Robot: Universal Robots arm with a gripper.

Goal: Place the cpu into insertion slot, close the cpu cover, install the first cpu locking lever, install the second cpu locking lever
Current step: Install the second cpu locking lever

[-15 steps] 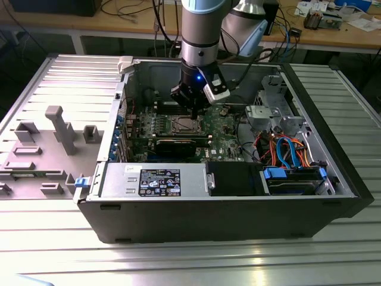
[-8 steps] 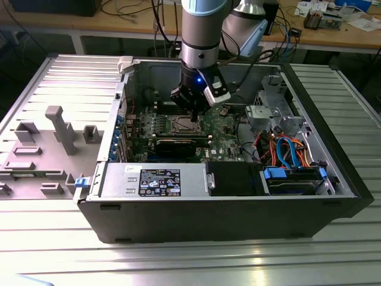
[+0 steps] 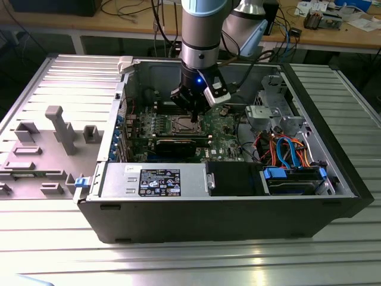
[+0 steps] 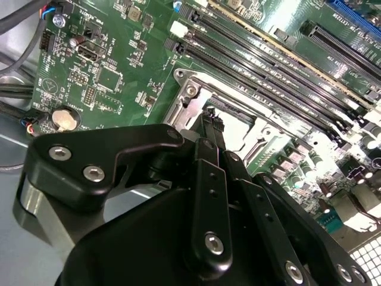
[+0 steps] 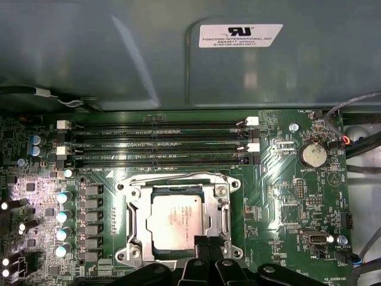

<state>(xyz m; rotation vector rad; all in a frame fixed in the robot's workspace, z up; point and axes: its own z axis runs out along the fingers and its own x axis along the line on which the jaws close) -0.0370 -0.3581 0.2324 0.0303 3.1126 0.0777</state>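
A: Okay, status at the socket?

B: Near edge first. Gripper (image 5: 205, 245) sits low over the board, right at the edge of the cpu cover (image 5: 178, 221). Fingers (image 4: 213, 128) are pressed together, tips narrow, nothing visibly pinched between them.

A: Touching the cover?

B: Tips are at the frame's edge in both wrist views; actual contact I can't confirm.

A: Where's the cpu?

B: The cpu (image 5: 177, 220) lies flat in the insertion slot (image 5: 156, 192), silver top facing up, framed by the cover's window. Cover is down flat around it, metal frame on all sides.

A: Levers?

B: A thin wire lever (image 5: 172, 177) runs along the far side of the frame, lying low. Whether it's latched, can't tell.

A: Beyond the socket?

B: Long memory slots (image 5: 158, 142) run parallel just past the frame, white clips at their ends. Round coin cell (image 5: 312, 155) sits off to one side on the green motherboard (image 5: 286, 202). Farther still, the grey case wall (image 5: 119, 53) with a white label.

A: Exterior view?

B: Arm (image 3: 205, 36) drops straight down into the open computer case (image 3: 226, 205), which lies on its side on the ribbed metal surface (image 3: 178, 262). Gripper (image 3: 193, 110) hangs over the socket area mid-board. Grey fixture blocks (image 3: 59, 128) stand on the exterior view's left, right up against the case.
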